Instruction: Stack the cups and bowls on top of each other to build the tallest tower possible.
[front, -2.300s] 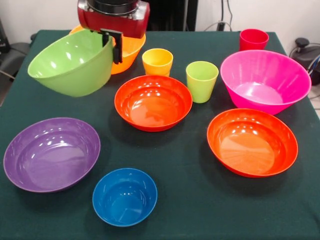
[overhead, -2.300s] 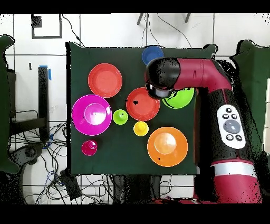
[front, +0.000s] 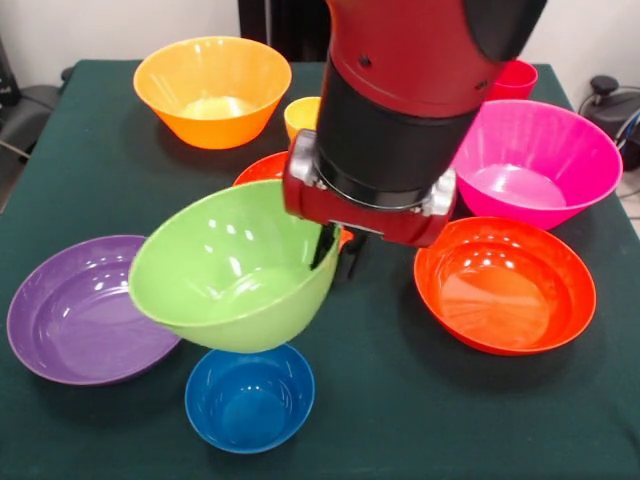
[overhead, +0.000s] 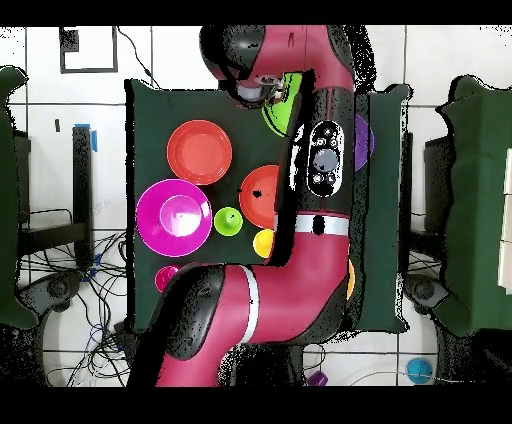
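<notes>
The gripper's (front: 335, 252) dark fingers are clamped on the rim of a glossy, round lime-green plastic bowl (front: 232, 268), one finger inside the wall and one outside. The bowl hangs tilted in the air, its smooth curved underside just above a small, deep blue plastic bowl (front: 249, 393) that sits on the dark green cloth-covered table (front: 90, 160). Above the fingers comes the shiny red wrist collar, then the thick matte black and red arm (overhead: 320, 200), which in the overhead view stretches across the whole table.

A wide, shallow purple plastic bowl (front: 85, 310) lies to the left in the front view, partly behind the held bowl. A shallow red-orange plastic bowl (front: 505, 283) stands at the right, with a deep magenta plastic bowl (front: 540, 160) behind it. A second red-orange bowl (front: 262, 168) shows only an edge behind the gripper. A deep orange plastic bowl (front: 212, 88) stands at the far left. A yellow-orange plastic tumbler (front: 302, 115) and a red tumbler (front: 518, 78) peek past the arm; the lime-green tumbler (overhead: 228, 221) shows only from overhead.
</notes>
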